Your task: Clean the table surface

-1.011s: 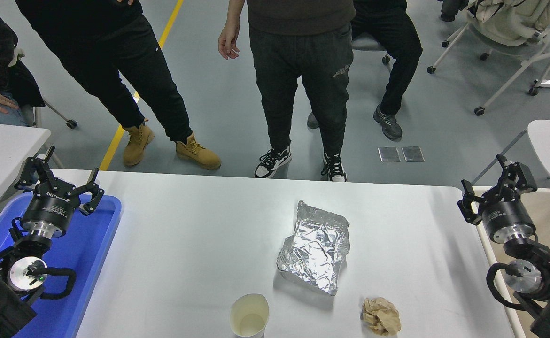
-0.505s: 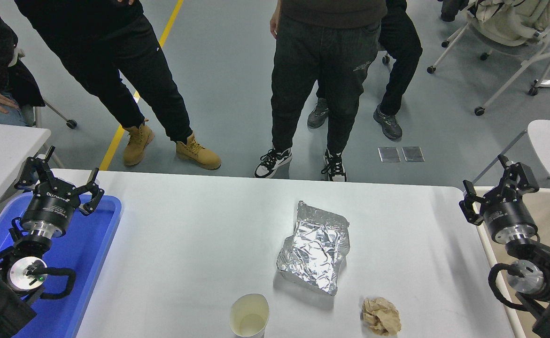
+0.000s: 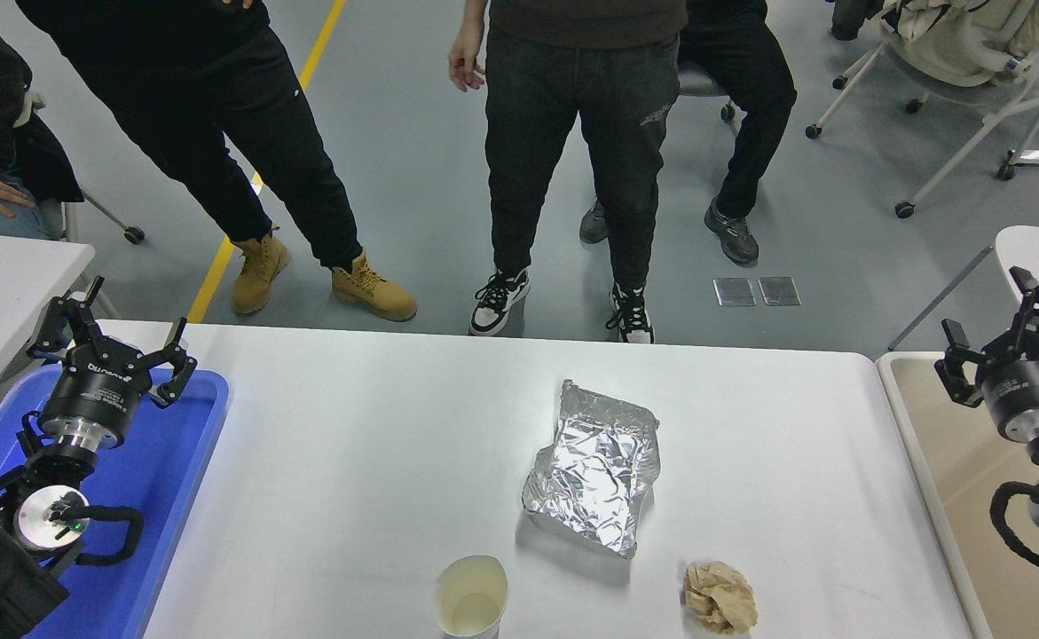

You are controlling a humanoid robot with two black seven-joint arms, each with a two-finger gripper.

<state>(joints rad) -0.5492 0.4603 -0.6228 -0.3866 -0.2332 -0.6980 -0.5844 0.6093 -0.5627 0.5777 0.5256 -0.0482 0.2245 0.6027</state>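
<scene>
The white table surface fills the lower middle of the head view. On it lie a crumpled sheet of silver foil, a crumpled brown paper ball and an upright paper cup at the near edge. My right gripper hangs open and empty past the table's right edge, over a beige surface. My left gripper is parked open over the blue tray at the left.
A blue plastic tray sits on the table's left end. A beige surface adjoins on the right, a smaller white tabletop on the left. Several people stand at the far side; rolling chairs at the upper right.
My right gripper has moved right and slightly away from the table, off its right edge. The person in the middle has shifted stance. The left arm has not moved.
</scene>
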